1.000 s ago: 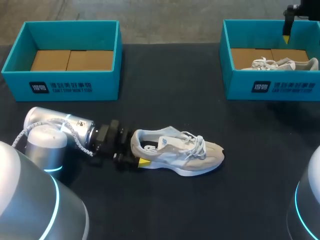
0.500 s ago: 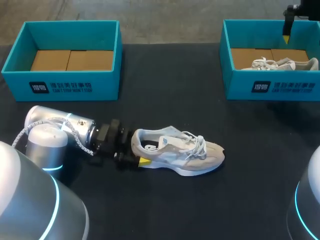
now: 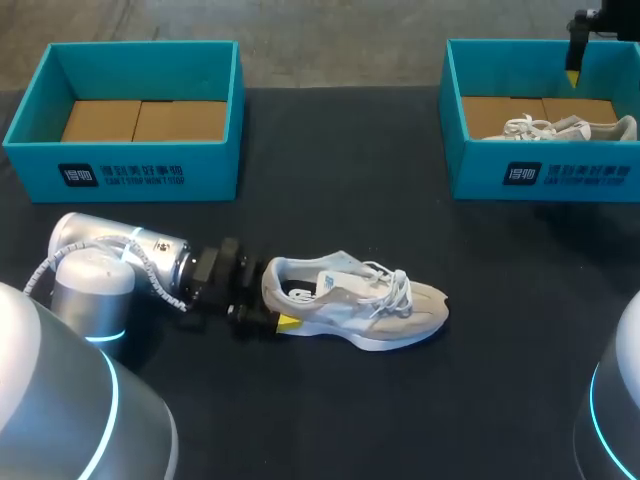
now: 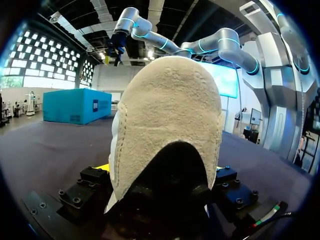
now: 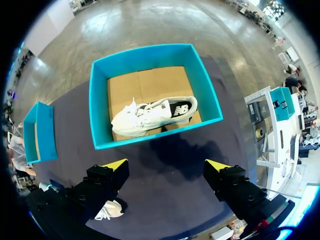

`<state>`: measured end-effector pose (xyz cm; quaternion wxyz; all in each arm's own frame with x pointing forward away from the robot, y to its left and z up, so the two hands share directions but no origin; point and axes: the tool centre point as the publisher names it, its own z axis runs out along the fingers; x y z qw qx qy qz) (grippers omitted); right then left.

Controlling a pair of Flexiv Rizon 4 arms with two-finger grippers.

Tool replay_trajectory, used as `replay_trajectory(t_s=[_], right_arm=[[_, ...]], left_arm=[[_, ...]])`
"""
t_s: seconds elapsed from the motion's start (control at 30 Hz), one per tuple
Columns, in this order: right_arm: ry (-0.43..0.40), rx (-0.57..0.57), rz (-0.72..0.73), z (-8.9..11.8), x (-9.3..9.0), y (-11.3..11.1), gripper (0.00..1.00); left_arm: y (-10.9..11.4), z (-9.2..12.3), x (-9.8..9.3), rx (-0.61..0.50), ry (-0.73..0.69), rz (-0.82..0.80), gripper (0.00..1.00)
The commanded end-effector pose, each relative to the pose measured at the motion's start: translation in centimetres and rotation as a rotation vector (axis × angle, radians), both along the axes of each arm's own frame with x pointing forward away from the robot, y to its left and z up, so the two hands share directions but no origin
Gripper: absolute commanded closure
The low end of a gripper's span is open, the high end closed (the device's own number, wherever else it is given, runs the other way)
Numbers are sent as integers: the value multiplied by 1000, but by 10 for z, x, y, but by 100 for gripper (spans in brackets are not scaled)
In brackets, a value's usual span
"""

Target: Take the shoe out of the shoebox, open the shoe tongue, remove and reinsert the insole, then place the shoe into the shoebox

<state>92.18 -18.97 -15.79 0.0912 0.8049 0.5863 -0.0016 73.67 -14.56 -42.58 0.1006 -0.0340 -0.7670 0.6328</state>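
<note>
Teal left shoebox (image 3: 125,175) beyond shoe (image 3: 360,305); right shoebox (image 3: 480,175) holds second shoe (image 3: 565,127)

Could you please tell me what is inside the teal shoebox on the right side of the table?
A white shoe lies on the brown cardboard floor of the right shoebox. Nothing else shows inside. Whatever may be beneath the shoe is covered by it.

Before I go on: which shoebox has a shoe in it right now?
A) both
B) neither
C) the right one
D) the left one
C: a white shoe lies in the right shoebox; the left shoebox shows only its cardboard floor, and the other shoe is out on the table.
</note>
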Motion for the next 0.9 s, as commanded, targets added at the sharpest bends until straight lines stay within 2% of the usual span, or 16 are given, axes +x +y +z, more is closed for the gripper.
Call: replay_trajectory(t_s=[0.03,0.17,0.33,0.37,0.43,0.47,0.53,0.57,0.63,0.67,0.73,0.77,0.83,0.9], right_arm=[[-11,-21,-31,18,-10,5,0],[-17,-49,-65,30,-23,18,0],[-28,-53,-99,34,-33,32,0],[-38,-45,-125,34,-40,45,0],[-39,-45,-129,33,-42,49,0],[-51,-32,-142,32,-45,63,0],[-53,-31,-144,31,-46,67,0],[-69,-25,-153,31,-48,81,0],[-71,-23,-158,31,-48,85,0],[-79,-19,-170,30,-49,98,0],[-84,-18,-175,30,-49,102,0],[-95,-13,-187,28,-53,114,0],[-97,-12,-192,27,-54,120,0],[-99,-3,-215,23,-61,136,0]], left_arm=[[1,-1,0,-1,-1,2,100],[1,-1,0,-1,-1,2,100],[1,-1,0,-1,-1,2,100],[1,-1,0,-1,-1,2,100],[1,-1,0,-1,-1,2,100],[1,-1,0,-1,-1,2,100],[1,-1,0,-1,-1,2,100],[1,-1,0,-1,-1,2,100],[1,-1,0,-1,-1,2,100],[1,-1,0,-1,-1,2,100],[1,-1,0,-1,-1,2,100],[1,-1,0,-1,-1,2,100],[1,-1,0,-1,-1,2,100],[1,-1,0,-1,-1,2,100]])
